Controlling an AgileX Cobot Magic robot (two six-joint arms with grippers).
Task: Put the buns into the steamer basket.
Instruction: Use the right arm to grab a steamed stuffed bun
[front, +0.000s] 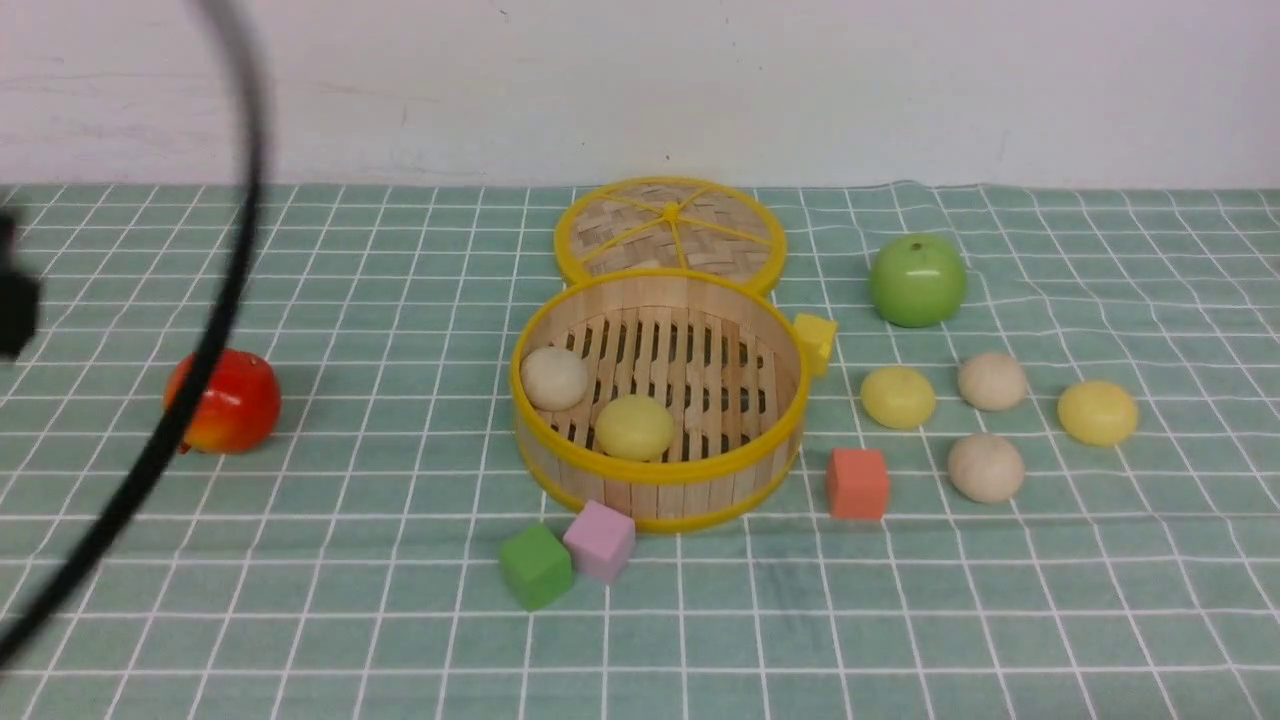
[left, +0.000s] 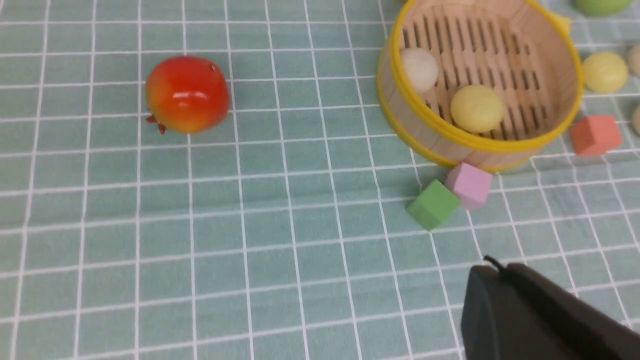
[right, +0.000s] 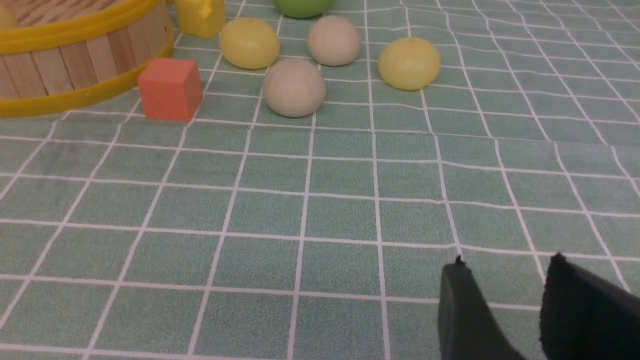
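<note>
Front view: two buns (front: 634, 427) are contained in the steamer basket (front: 660, 495), four buns (front: 986, 467) are left on the cloth (front: 400, 560) to its right, the left claw (left: 487, 280) is closed on nothing, and the right claw (right: 506, 280) part-open, empty.

The steamer basket (front: 660, 468) stands in the middle of the green checked cloth (front: 400, 640), and its lid (front: 670, 232) lies flat just behind it. Inside lie one beige bun (front: 555, 378) and one yellow bun (front: 634, 427). On the cloth to the right lie two yellow buns (front: 898, 397) (front: 1098, 412) and two beige buns (front: 992, 381) (front: 986, 468), with a green apple (front: 917, 280) behind them. A red pomegranate (front: 225, 402) lies far left.
</note>
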